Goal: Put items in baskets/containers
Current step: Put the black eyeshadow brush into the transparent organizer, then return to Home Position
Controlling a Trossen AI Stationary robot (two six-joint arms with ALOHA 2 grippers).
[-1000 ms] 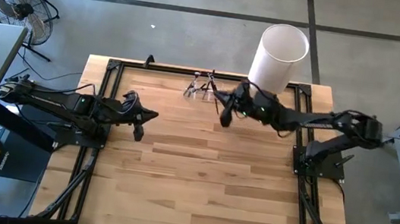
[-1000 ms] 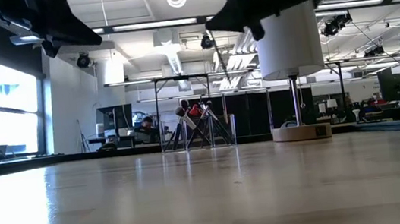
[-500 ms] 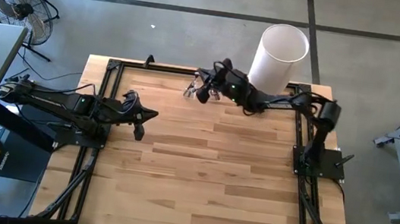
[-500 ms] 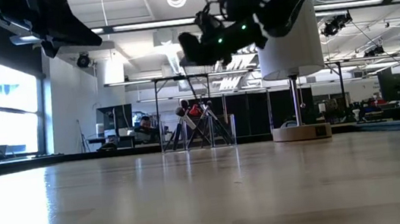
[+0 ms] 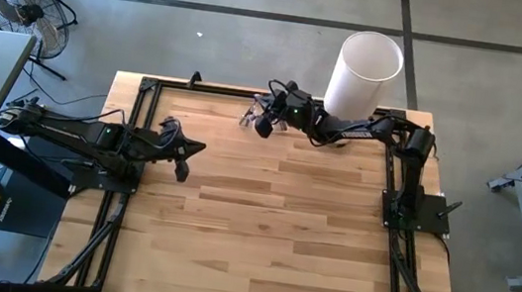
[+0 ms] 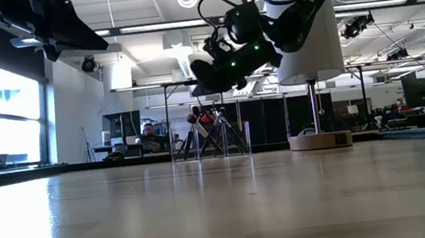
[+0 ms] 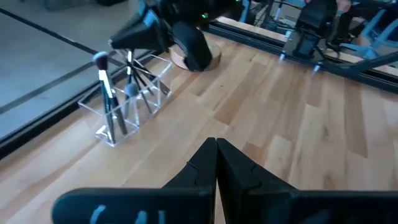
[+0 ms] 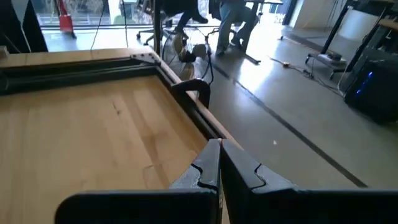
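A small clear holder (image 7: 149, 87) stands by the table's far edge, with several thin brushes (image 7: 107, 93) upright or leaning inside it. It also shows in the high view (image 5: 250, 117) and the low view (image 6: 211, 142). My right gripper (image 5: 264, 124) hovers just above the holder, on its right side. In its own wrist view its fingers (image 8: 219, 152) are shut with nothing between them. My left gripper (image 5: 181, 168) waits shut above the table's left part, well away from the holder. Its closed fingers (image 7: 216, 149) point rightward across the table.
A tall white cylinder (image 5: 365, 74) on a round wooden base (image 6: 321, 140) stands at the far right, close behind my right arm. A black metal frame (image 5: 143, 92) runs along the table's edges. The wooden top (image 5: 271, 227) lies bare in the middle and near parts.
My right gripper has swung from over the table, right of the holder, toward the far edge and leftward. It now hangs just above the holder, with its arm folded back near the white cylinder. The holder and brushes have stayed put.
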